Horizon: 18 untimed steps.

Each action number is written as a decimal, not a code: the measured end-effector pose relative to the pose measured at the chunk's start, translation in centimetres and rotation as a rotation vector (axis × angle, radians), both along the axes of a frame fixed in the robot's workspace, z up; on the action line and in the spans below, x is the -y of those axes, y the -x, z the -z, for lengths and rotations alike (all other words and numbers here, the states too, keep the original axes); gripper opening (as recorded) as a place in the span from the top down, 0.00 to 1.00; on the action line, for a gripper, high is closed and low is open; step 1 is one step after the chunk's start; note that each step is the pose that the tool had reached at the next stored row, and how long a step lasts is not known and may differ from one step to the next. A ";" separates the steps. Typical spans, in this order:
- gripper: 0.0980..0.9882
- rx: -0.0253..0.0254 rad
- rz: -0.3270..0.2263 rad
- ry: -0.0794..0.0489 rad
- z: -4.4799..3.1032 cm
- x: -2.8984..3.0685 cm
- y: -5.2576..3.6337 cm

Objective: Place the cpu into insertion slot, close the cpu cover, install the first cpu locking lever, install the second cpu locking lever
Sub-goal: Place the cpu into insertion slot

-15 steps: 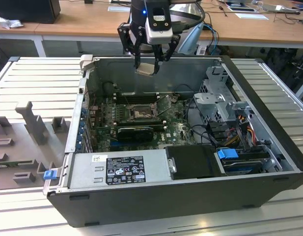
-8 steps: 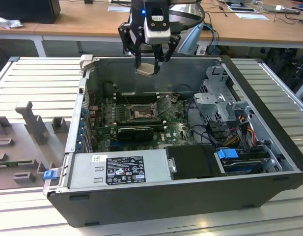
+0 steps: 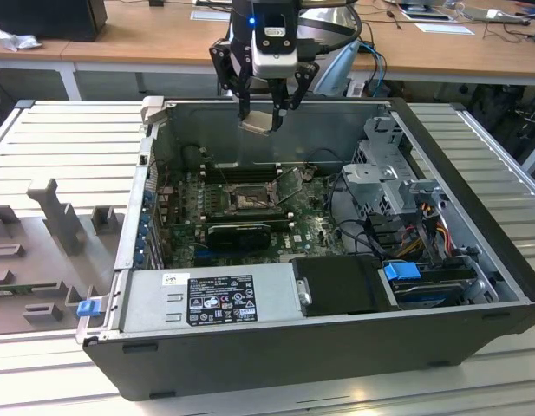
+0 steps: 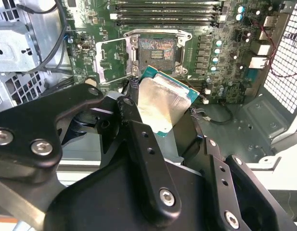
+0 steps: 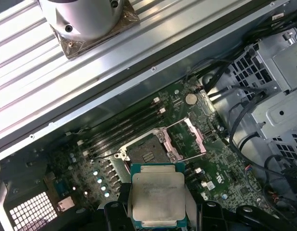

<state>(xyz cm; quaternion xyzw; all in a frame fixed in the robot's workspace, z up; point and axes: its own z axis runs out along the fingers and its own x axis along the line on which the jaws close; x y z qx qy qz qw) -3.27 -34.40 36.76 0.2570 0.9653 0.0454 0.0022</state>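
- Open computer case (image 3: 276, 351) holds the green motherboard (image 3: 310, 227); its insertion slot (image 3: 243, 201) lies bare, cpu cover (image 5: 189, 139) swung aside.
- End effector (image 3: 261, 118) clamps the cpu (image 5: 158, 195) above the case.
- Ribbed metal bench (image 3: 59, 139) beneath.

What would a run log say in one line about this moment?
gripper: shut on cpu | cpu: held in air above motherboard | insertion slot: empty | cpu cover: open

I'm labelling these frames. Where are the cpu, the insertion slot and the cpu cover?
cpu (image 5: 158, 197): first wrist view, centre of its silvery face.
insertion slot (image 5: 145, 152): first wrist view, its dark centre.
cpu cover (image 5: 197, 135): first wrist view, a side rail of the open frame.
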 end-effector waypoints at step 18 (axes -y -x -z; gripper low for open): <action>0.51 0.0000 0.082 0.000 0.00 0.00 0.00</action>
